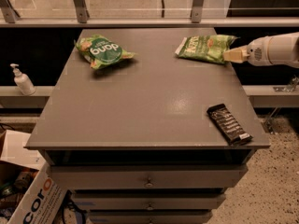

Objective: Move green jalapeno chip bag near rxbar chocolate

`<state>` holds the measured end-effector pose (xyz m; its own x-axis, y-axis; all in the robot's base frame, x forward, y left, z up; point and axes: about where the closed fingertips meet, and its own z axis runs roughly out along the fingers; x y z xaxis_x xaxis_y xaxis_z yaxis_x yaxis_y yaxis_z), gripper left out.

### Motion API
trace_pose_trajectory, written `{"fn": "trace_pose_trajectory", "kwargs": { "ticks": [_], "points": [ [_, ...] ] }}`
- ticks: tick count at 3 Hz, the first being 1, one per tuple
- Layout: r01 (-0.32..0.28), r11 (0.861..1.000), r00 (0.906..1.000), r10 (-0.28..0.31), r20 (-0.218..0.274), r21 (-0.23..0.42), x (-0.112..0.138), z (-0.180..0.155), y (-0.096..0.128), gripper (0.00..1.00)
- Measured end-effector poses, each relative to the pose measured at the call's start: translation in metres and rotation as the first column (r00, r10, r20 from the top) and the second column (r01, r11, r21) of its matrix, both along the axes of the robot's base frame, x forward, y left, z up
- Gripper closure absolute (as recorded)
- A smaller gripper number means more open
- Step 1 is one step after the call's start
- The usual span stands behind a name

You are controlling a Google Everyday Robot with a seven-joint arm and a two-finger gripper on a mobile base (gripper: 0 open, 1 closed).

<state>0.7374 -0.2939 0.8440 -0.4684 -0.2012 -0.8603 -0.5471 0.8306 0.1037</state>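
The green jalapeno chip bag (203,48) is at the back right of the grey table (145,106), a light-green bag with white lettering. My gripper (235,54) reaches in from the right edge and is shut on the bag's right end. The bag's left end points towards the table's middle. The rxbar chocolate (229,124), a slim black bar with rows of white text, lies near the front right corner, well in front of the bag and the gripper.
A puffier green bag with a dark green circle (103,52) lies at the back left. A soap pump bottle (22,80) stands on a ledge to the left. A cardboard box (28,195) sits on the floor at front left. Drawers are below the tabletop.
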Motion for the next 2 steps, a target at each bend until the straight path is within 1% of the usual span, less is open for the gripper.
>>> {"fn": "trace_pose_trajectory", "kwargs": {
  "ticks": [1, 2],
  "points": [
    [-0.041, 0.999, 0.9988, 0.041, 0.028, 0.006, -0.008, 0.017, 0.007, 1.00],
    [-0.127, 0.992, 0.9909, 0.126, 0.048, 0.024, -0.026, 0.038, 0.023, 1.00]
  ]
}}
